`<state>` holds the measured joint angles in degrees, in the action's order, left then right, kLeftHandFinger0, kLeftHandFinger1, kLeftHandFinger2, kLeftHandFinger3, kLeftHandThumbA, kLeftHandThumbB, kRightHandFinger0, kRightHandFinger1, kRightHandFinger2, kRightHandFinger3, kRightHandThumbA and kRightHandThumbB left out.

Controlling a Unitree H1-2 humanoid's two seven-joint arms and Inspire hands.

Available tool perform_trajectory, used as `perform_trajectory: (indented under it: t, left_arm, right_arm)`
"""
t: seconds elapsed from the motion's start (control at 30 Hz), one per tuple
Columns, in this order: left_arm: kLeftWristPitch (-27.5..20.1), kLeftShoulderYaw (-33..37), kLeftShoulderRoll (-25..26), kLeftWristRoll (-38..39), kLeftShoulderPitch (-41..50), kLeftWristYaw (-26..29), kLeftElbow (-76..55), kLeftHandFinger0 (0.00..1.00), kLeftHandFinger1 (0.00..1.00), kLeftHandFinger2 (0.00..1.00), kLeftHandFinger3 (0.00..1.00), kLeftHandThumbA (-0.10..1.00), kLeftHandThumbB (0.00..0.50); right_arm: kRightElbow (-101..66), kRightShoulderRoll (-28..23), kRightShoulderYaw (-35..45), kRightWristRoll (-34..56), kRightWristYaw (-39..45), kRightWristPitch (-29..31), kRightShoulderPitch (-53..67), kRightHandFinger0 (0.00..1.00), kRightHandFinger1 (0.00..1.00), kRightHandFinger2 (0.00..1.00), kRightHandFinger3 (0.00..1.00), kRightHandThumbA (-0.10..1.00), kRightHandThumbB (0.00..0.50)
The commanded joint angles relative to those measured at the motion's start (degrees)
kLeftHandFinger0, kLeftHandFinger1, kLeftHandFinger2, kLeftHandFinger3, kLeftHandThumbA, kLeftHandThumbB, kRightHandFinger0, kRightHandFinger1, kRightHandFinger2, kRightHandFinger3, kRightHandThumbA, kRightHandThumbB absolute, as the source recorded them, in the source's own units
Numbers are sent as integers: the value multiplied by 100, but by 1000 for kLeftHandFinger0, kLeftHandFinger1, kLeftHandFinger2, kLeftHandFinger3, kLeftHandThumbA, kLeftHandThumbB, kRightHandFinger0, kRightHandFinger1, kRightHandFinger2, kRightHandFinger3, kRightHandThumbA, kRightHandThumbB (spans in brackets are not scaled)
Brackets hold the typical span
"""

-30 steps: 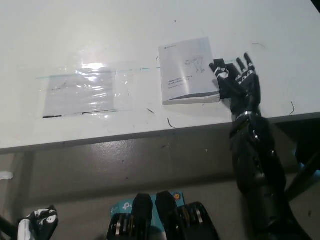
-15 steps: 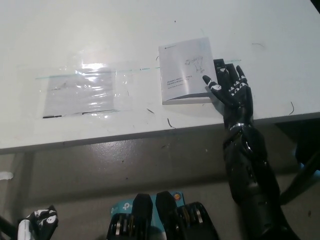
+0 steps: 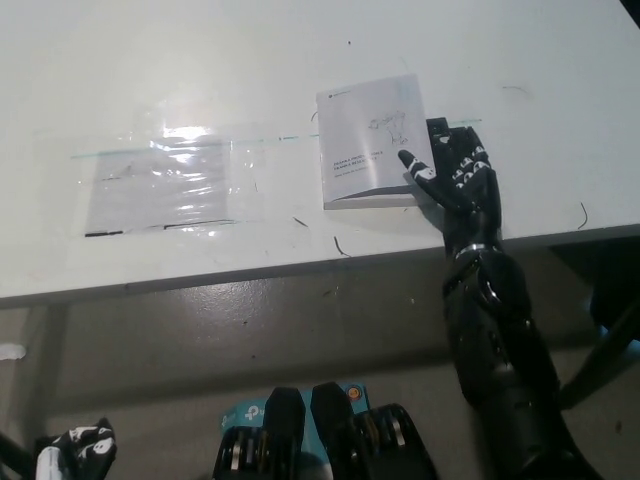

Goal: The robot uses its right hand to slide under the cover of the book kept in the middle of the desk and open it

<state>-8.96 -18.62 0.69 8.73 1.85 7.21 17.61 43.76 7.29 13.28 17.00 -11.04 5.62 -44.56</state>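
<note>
So the book [image 3: 373,142] is lying flat and closed on the white desk [image 3: 200,70], a bit right of center. White cover up, some small print and a scribble on it, long axis running toward the far edge with a slight tilt. The black right hand [image 3: 455,175] sits right at the book's right edge, fingers spread and fairly straight, not gripping anything, with one fingertip resting over the cover near the lower right corner. To the left of the book there's a clear plastic sleeve [image 3: 165,185] lying flat. The black left hand [image 3: 70,445] with white markings is way down in the lower left corner, below the desk, can't tell its fingers.
</note>
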Motion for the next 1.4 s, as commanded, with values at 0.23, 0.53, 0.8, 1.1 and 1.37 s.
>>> perform_trajectory:
  t: [0.23,0.53,0.8,1.1,1.37]
  left_arm:
    - [-185,-10,80,73,-52,-8,-34,612,613,671,754,723,0]
    - [-87,-43,69,134,-55,15,-124,624,619,671,765,718,15]
    - [-55,-11,99,99,-88,-5,-138,631,619,673,750,730,10]
    - [-21,2,107,135,-84,-38,-110,641,616,663,745,711,12]
    - [-13,53,121,27,-90,10,-69,633,604,642,712,692,5]
  right_arm:
    - [-55,-101,-588,-402,277,45,-569,795,965,983,1000,1000,119]
    - [36,49,-871,-536,214,-35,-523,707,903,924,1000,1000,113]
    - [47,301,-1244,-905,149,-19,-425,730,914,906,1000,1000,100]
    - [396,400,-1791,-1415,209,263,-798,637,856,852,1000,1000,141]
    - [1008,277,-2405,-2000,336,628,-1327,621,812,826,954,1000,136]
